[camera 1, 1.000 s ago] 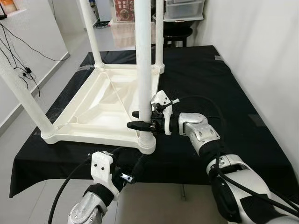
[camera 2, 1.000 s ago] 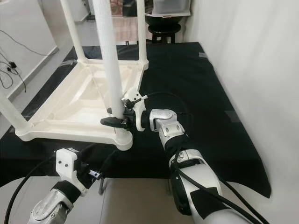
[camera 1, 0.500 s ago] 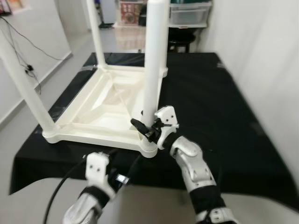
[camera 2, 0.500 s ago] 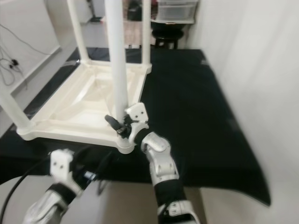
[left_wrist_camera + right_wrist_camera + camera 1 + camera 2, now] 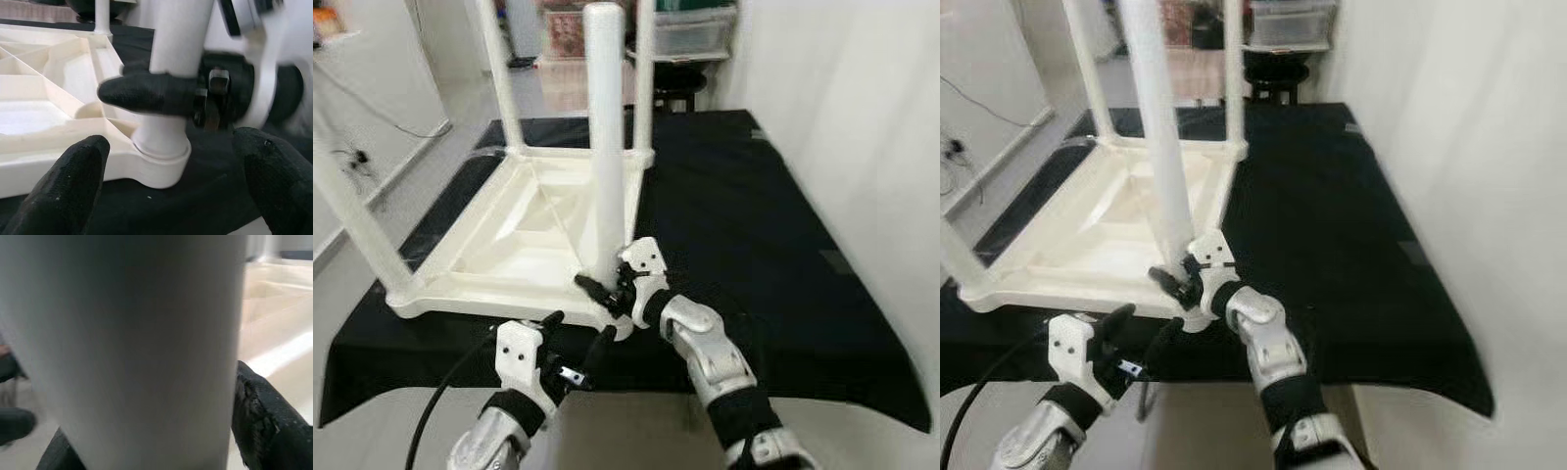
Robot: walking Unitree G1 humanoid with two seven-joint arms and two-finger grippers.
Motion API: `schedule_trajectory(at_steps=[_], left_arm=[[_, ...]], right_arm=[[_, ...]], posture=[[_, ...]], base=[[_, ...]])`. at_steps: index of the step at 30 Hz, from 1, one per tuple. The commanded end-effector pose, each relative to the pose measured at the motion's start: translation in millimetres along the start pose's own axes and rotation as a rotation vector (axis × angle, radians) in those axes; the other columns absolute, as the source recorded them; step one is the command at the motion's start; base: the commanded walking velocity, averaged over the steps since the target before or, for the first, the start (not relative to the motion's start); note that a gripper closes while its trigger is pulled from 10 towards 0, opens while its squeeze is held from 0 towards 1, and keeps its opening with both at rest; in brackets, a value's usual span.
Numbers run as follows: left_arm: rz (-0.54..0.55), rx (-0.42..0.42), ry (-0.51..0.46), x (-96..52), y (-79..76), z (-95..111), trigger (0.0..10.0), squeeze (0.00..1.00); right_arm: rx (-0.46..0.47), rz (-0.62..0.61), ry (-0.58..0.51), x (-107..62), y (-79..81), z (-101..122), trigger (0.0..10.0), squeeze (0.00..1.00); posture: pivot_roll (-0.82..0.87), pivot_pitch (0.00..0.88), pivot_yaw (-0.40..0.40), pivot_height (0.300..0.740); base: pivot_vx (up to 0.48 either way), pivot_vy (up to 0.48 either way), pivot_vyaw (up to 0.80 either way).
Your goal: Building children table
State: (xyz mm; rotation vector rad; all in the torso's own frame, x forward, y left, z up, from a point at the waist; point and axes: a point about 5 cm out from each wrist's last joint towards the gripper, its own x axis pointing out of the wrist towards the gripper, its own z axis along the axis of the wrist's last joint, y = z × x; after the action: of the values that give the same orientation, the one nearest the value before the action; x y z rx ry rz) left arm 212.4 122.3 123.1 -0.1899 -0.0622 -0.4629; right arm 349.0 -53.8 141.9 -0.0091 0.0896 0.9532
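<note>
Colours as I see them: upturned children's table [image 5: 524, 230] is plain white to cream plastic, no pattern, and its near leg [image 5: 604, 137] is the same white. The cloth [image 5: 754, 225] under it is solid black, covering the surface to its far edge. Right gripper [image 5: 603, 291] has black fingers on a white mount, silver arm behind it. Left gripper [image 5: 576, 336] also has black fingers [image 5: 73, 191], white housing, black cable. Wall [image 5: 862, 127] along the right edge is plain white. Floor [image 5: 362, 196] off the left edge is pale grey.
</note>
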Motion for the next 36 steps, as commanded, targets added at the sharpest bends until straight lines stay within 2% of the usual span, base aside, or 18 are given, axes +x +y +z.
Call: schedule_trajectory(at_steps=[1,2,3,8,14,15,22,26,27,28,29,30,31,32,33,34,35,36], left_arm=[[0.003,0.008,0.01,-1.0,1.7,-2,10.0,0.0],[0.003,0.008,0.01,-1.0,1.7,-2,10.0,0.0],[0.004,0.008,0.009,-0.5,1.6,-3,10.0,0.0],[0.007,0.009,0.007,0.9,2.1,-3,10.0,0.0],[0.006,0.009,0.008,1.0,2.0,-3,10.0,0.0],[0.005,0.009,0.009,1.1,2.0,-3,10.0,0.0],[0.005,0.01,0.007,1.2,1.6,-3,10.0,0.0],[0.009,0.015,0.007,-0.5,1.2,-2,10.0,0.0],[0.009,0.015,0.007,-0.5,1.2,-2,10.0,0.0],[0.011,0.02,0.01,-2.3,1.1,-2,10.0,0.0],[0.013,0.023,0.012,-3.7,1.0,-2,10.0,0.0],[0.013,0.023,0.012,-3.7,1.0,-2,10.0,0.0],[0.02,0.027,0.011,-3.9,1.8,1,10.0,0.0],[0.02,0.027,0.011,-3.9,1.8,1,10.0,0.0],[0.025,0.034,0.014,-3.7,2.7,1,10.0,0.0],[0.025,0.034,0.014,-3.7,2.7,1,10.0,0.0],[0.028,0.04,0.016,-3.5,3.4,0,10.0,0.0],[0.03,0.04,0.017,-2.6,4.3,0,10.0,0.0]], right_arm=[[-0.005,0.106,-0.055,2.9,-6.6,17,10.0,0.96],[-0.005,0.106,-0.055,2.9,-6.6,17,10.0,0.96],[-0.036,0.166,-0.045,0.4,-10.7,28,10.0,0.0],[-0.167,0.362,0.018,-6.8,-13.1,47,10.0,0.0],[-0.114,0.353,0.056,-1.9,-17.8,46,10.0,0.0],[-0.098,0.339,0.056,-1.2,-19.4,45,0.0,0.0],[-0.067,0.331,0.039,-2.1,-26.8,43,0.0,0.0],[-0.059,0.164,0.041,-13.6,-37.5,30,0.0,0.0],[-0.059,0.164,0.041,-13.6,-37.5,30,0.0,0.0],[-0.001,-0.155,0.055,-16.0,-43.4,11,0.0,0.0],[0.04,-0.389,0.078,-21.6,-46.9,-3,0.0,0.0],[0.04,-0.389,0.078,-21.6,-46.9,-3,0.0,0.0],[0.115,-0.557,0.114,-33.8,-0.5,-38,0.0,0.0],[0.115,-0.557,0.114,-33.8,-0.5,-38,0.0,0.0],[0.067,-0.444,0.113,-25.5,23.2,-38,0.0,0.0],[0.067,-0.444,0.113,-25.5,23.2,-38,0.0,0.0],[0.028,-0.358,0.112,-18.9,38.4,-37,0.0,0.0],[-0.035,-0.348,0.085,-7.2,32.7,-29,0.0,0.0]], posture=[[0.0,0.05,0.016,0.74],[0.0,0.05,0.016,0.74],[0.0,0.045,0.012,0.74],[0.0,0.037,0.014,0.74],[0.01,0.036,0.018,0.74],[0.01,0.036,0.018,0.74],[0.01,0.042,0.015,0.74],[0.02,0.055,0.003,0.74],[0.02,0.055,0.003,0.74],[0.02,0.057,-0.006,0.74],[0.02,0.055,-0.01,0.74],[0.02,0.055,-0.01,0.74],[0.04,0.078,0.001,0.74],[0.04,0.078,0.001,0.74],[0.01,0.071,0.019,0.74],[0.01,0.071,0.019,0.74],[0.01,0.071,0.019,0.74],[0.02,0.061,0.004,0.74]], base=[[0.0,0.0,0.0],[0.0,0.0,0.0],[0.0,0.0,0.0],[0.0,0.0,0.0],[0.0,0.0,0.0],[0.0,0.0,0.0],[0.0,0.0,0.0],[0.0,0.0,0.0],[0.0,0.0,0.0],[0.0,0.0,0.0],[0.0,0.0,0.0],[0.0,0.0,0.0],[0.0,0.0,0.0],[0.0,0.0,0.0],[0.0,0.0,0.0],[0.0,0.0,0.0],[0.0,0.0,0.0],[0.0,0.0,0.0]])
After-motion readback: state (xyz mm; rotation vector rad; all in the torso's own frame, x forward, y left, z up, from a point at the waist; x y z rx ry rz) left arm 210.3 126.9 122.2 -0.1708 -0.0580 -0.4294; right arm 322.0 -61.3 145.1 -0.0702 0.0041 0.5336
